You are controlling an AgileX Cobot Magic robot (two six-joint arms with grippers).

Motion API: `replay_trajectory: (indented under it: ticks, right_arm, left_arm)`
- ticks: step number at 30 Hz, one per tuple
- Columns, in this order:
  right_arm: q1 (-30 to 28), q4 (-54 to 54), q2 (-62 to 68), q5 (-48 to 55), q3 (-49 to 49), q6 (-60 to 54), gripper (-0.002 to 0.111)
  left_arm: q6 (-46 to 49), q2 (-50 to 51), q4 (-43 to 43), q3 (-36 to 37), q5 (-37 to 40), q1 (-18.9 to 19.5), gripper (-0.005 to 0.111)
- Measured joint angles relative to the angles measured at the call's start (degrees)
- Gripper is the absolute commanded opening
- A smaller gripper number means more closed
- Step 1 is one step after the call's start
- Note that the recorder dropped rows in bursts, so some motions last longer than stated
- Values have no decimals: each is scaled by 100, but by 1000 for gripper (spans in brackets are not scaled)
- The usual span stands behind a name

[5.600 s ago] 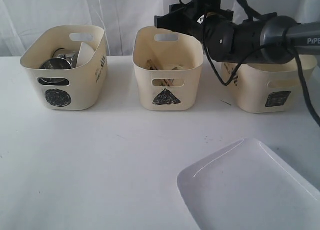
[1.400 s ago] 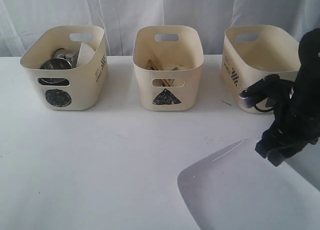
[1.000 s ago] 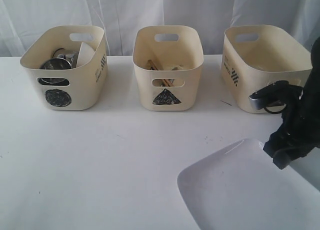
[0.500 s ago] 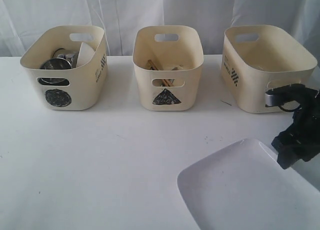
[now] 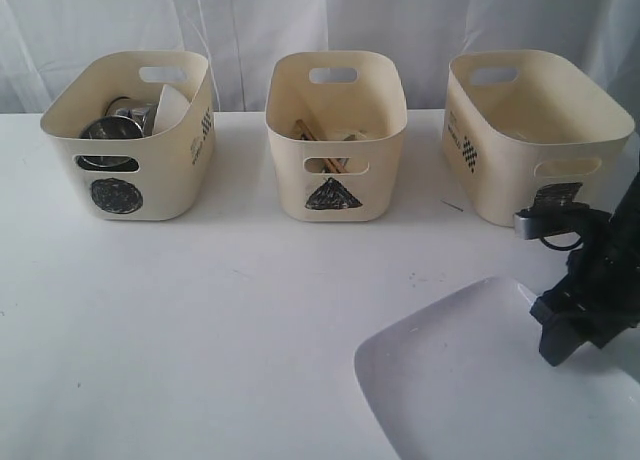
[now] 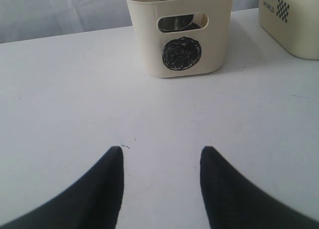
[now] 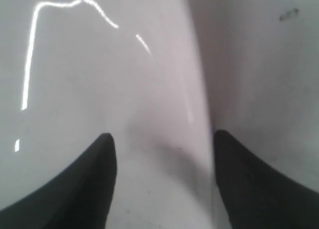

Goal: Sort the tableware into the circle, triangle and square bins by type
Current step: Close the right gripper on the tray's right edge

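Large white plate (image 5: 470, 380), lower right of the exterior frame, flat on the counter (image 5: 200, 310), set cornerwise, one corner pointing up-frame; long axis cropped, cannot be told; right gripper (image 7: 162, 139), jaws spread and empty, straddles the plate's upper-right rim; left gripper (image 6: 160, 154), jaws spread over bare counter; behind, left to right: circle bin (image 5: 165, 185), triangle bin (image 5: 290, 180), square bin (image 5: 510, 180).

Three cream bins: circle bin (image 5: 170, 170), triangle bin (image 5: 290, 180), square bin (image 5: 500, 180). One white plate (image 5: 450, 380), directly beneath the right gripper (image 7: 162, 144). Two grippers, counting the left gripper (image 6: 161, 154). Binned tableware: too hidden to count.
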Motion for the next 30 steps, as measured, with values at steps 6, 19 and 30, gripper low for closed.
replay_trajectory:
  ticks: [6,19,30]
  right_arm:
    - [-10,328,170,229,-14,-344,54]
    - [-61,613,321,307,-39,-465,0]
    - [-61,1134,137,370,-17,-549,0]
  left_arm:
    - [0,0,0,0,0,0,52]
    - [0,0,0,0,0,0,52]
    - [0,0,0,0,0,0,52]
